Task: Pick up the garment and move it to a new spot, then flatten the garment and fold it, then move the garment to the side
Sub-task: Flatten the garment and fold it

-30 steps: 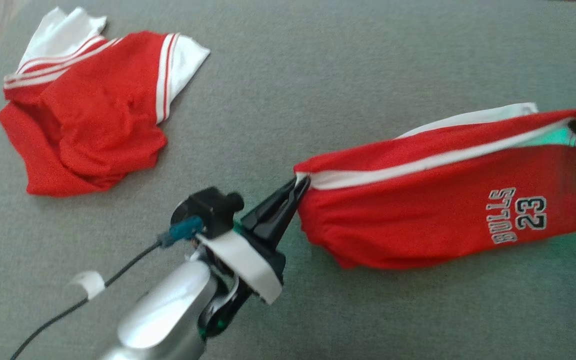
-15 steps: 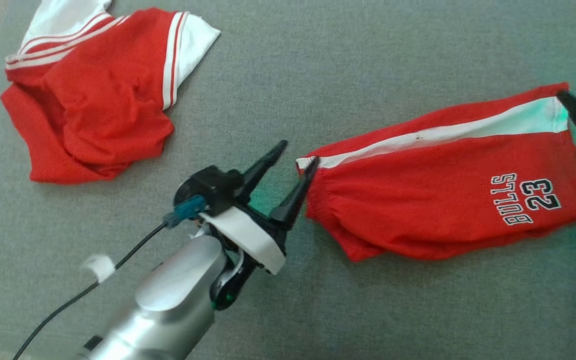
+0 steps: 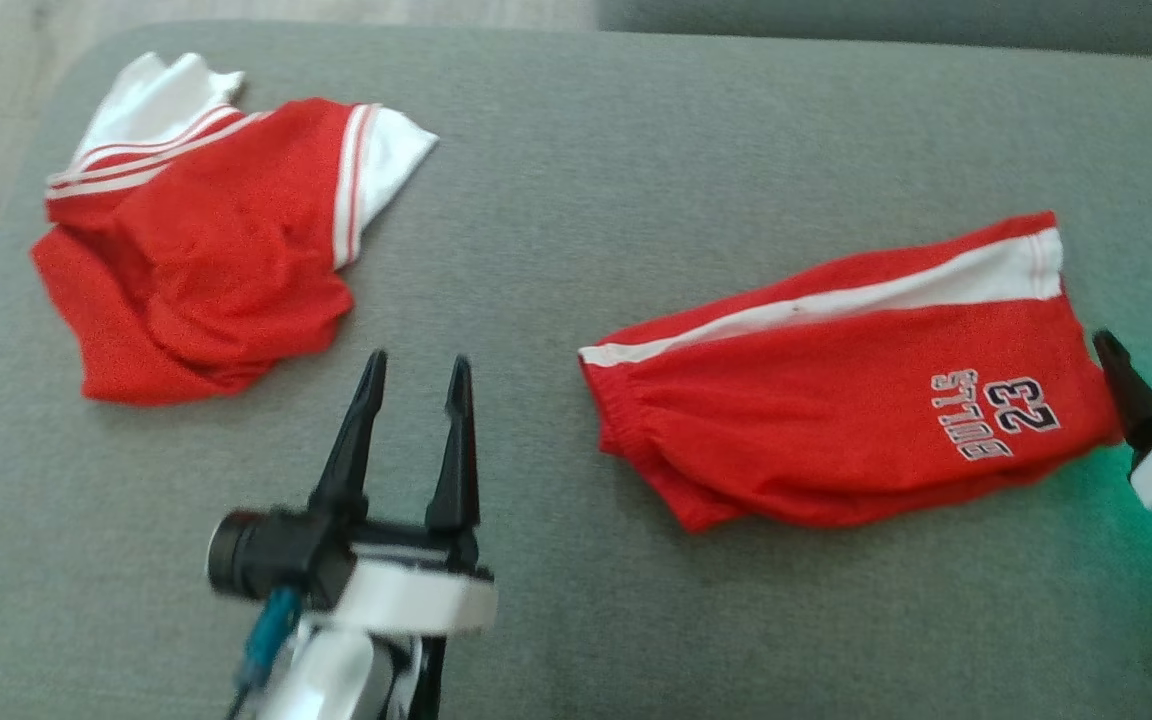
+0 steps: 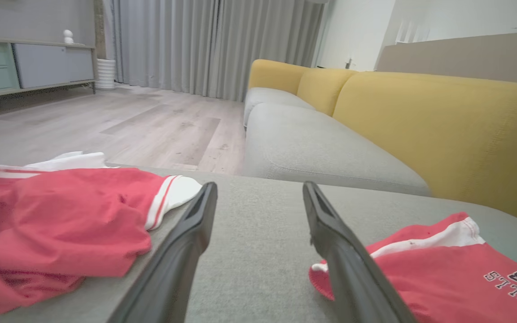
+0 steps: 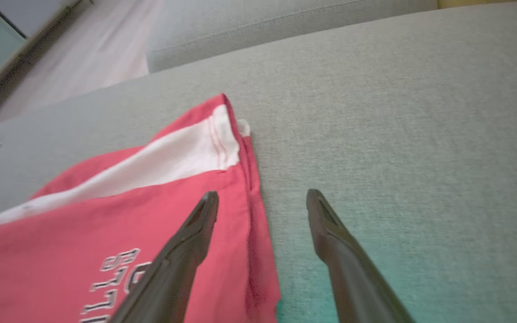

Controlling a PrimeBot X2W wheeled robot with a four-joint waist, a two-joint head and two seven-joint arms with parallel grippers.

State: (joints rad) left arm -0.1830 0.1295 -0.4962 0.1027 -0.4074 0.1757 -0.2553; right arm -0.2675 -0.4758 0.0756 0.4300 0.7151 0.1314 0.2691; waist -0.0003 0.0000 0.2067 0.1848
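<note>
Broadly, a grey sofa cushion (image 3: 576,150) carries everything. Right of centre lies the red garment (image 3: 836,420), folded flat with its "BULLS 23" print up. A crumpled red-and-white garment (image 3: 206,260) lies far left. The left hand (image 3: 418,365), between the two, and the right hand (image 3: 1141,345), just beside the folded one's hem, gape empty.

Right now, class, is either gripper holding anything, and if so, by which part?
Nothing is held. The left gripper and right gripper both stand open, and the shorts lie ungripped on the cushion.
</note>
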